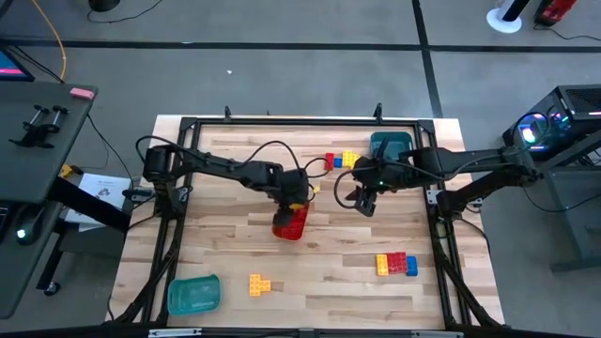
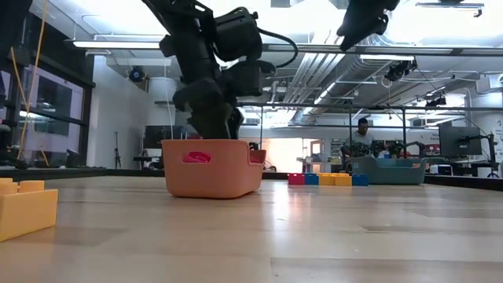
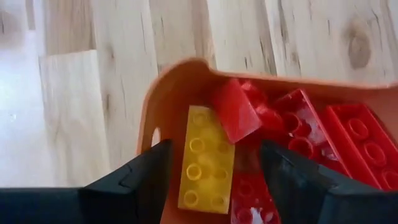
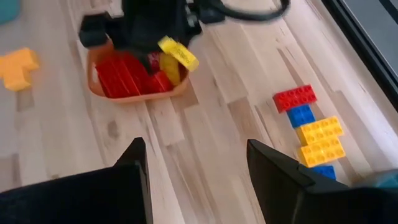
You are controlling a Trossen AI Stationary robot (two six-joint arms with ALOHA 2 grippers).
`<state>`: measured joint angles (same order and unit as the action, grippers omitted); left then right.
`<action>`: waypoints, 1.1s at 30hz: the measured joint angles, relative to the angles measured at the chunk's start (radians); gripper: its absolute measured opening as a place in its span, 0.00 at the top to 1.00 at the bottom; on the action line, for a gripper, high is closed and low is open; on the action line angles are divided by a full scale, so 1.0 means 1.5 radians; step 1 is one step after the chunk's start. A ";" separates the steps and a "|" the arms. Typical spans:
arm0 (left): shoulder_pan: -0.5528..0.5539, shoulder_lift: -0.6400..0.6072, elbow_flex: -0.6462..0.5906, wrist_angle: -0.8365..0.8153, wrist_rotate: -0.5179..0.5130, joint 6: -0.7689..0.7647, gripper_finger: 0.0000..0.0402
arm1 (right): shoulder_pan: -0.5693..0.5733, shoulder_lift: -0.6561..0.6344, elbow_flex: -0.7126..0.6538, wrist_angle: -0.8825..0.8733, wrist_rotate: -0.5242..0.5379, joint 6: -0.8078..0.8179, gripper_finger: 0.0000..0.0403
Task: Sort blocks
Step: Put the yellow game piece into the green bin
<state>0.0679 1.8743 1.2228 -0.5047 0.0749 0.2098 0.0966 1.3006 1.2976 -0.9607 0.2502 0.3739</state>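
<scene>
An orange tray point(image 1: 289, 225) point(image 2: 212, 169) stands at mid-table and holds several red bricks point(image 3: 323, 137) point(image 4: 127, 78). My left gripper point(image 1: 295, 200) point(image 3: 214, 180) hangs open just above the tray's far end. A yellow brick point(image 3: 205, 155) point(image 4: 170, 67) lies between its fingers, in the tray beside the red bricks, with a gap on each side. My right gripper point(image 1: 363, 201) point(image 4: 199, 168) hovers open and empty above bare table, to the right of the tray.
A row of red, blue and yellow bricks point(image 1: 340, 161) point(image 4: 311, 124) lies by a teal tray point(image 1: 390, 145) at the far edge. Yellow bricks point(image 1: 260, 284) point(image 2: 23, 208) and a second teal tray point(image 1: 192, 296) lie near left. Mixed bricks point(image 1: 396, 265) lie near right.
</scene>
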 joint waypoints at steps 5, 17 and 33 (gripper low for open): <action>0.006 0.018 0.001 -0.010 -0.011 -0.029 0.47 | 0.004 0.000 0.000 0.014 -0.003 0.007 0.62; -0.001 0.060 0.002 -0.016 -0.039 -0.071 0.54 | 0.006 0.000 0.000 0.050 -0.003 0.009 0.62; -0.001 0.031 0.000 -0.028 -0.054 -0.104 0.78 | 0.006 0.000 0.000 0.062 -0.003 0.013 0.62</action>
<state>0.0662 1.9202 1.2233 -0.5462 -0.0063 0.0540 0.1055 1.3010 1.2976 -0.8679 0.2462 0.3927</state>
